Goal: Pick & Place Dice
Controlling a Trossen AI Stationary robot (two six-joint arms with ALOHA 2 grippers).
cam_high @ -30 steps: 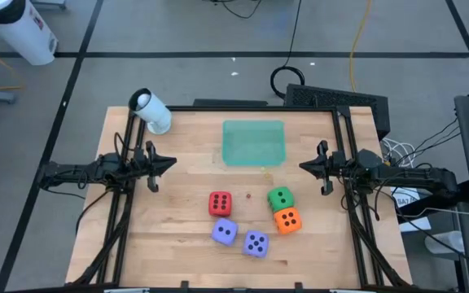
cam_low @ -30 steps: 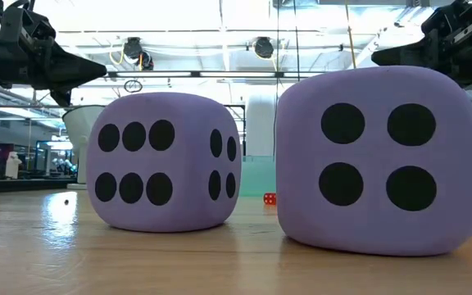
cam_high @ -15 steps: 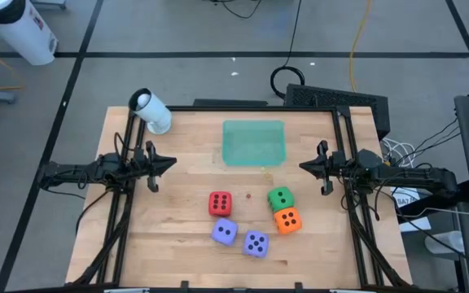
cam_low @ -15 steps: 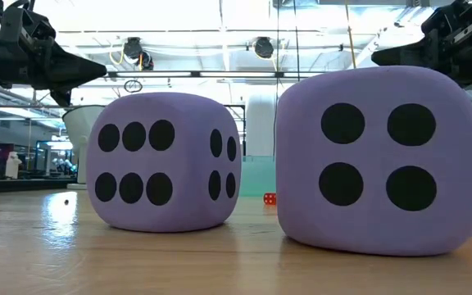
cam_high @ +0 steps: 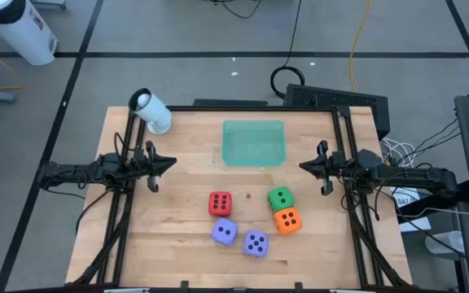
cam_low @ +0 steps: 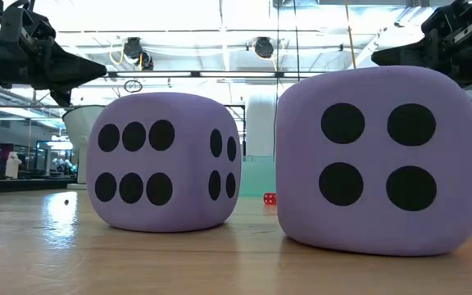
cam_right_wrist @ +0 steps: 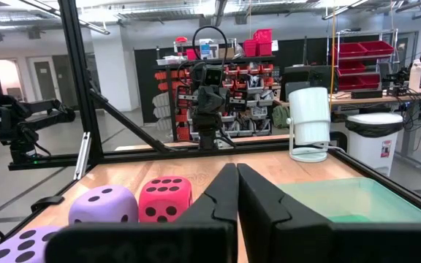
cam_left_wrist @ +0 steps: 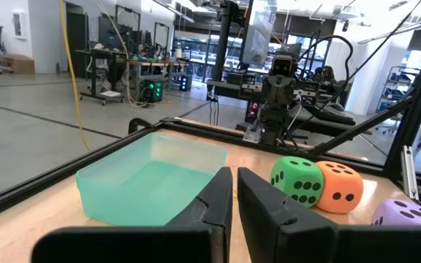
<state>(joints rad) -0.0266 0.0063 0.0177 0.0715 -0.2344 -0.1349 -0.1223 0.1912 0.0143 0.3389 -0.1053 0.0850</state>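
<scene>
Left gripper: parked over the left side of the light wooden surface, jaws pressed together, nothing in them.
Right gripper: same deal over the right side, jaws closed and empty.
Red soft cube die: sitting mid-surface, between the two arms.
Green soft cube die: right of the red one, touching the orange soft cube die just in front of it.
Two lavender-purple soft cube dice: side by side near the front edge.
Translucent green square tray: toward the back, well apart from the dice.
White cylinder standing upright: back left corner.
</scene>
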